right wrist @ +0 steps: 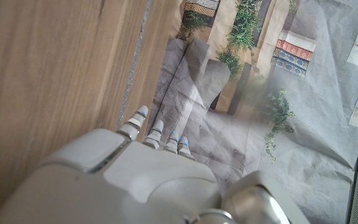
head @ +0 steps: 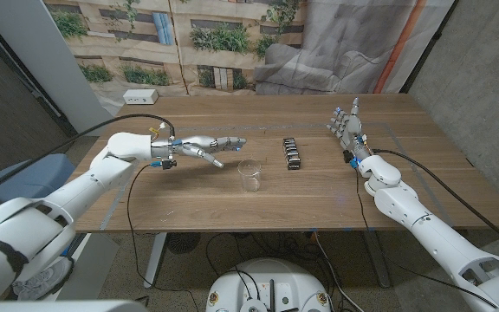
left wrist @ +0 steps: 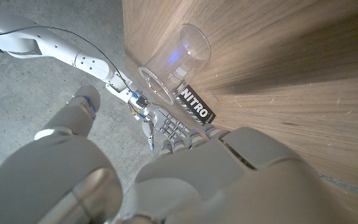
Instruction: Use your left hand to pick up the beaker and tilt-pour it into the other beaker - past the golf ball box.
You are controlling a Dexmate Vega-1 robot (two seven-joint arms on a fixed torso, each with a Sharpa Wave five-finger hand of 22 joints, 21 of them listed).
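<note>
A clear empty beaker (head: 250,176) stands upright on the wooden table (head: 189,195), near the middle. To its right lies the black golf ball box (head: 294,154), its long side running away from me. My left hand (head: 204,147) hovers left of and behind the beaker, fingers stretched out toward it and holding nothing. In the left wrist view, the beaker (left wrist: 176,61) stands just beyond my left hand (left wrist: 185,180), with the box (left wrist: 197,106) marked NITRO behind it. My right hand (head: 346,128) stands upright right of the box, fingers apart and empty; I also see it as the right hand (left wrist: 163,127).
A small white box (head: 141,96) sits at the table's far left edge. A printed backdrop and grey sheet (head: 336,52) hang behind the table. A blue seat (head: 24,176) stands off the table's left side. My right hand (right wrist: 135,180) is well in from the table's right edge (right wrist: 129,87).
</note>
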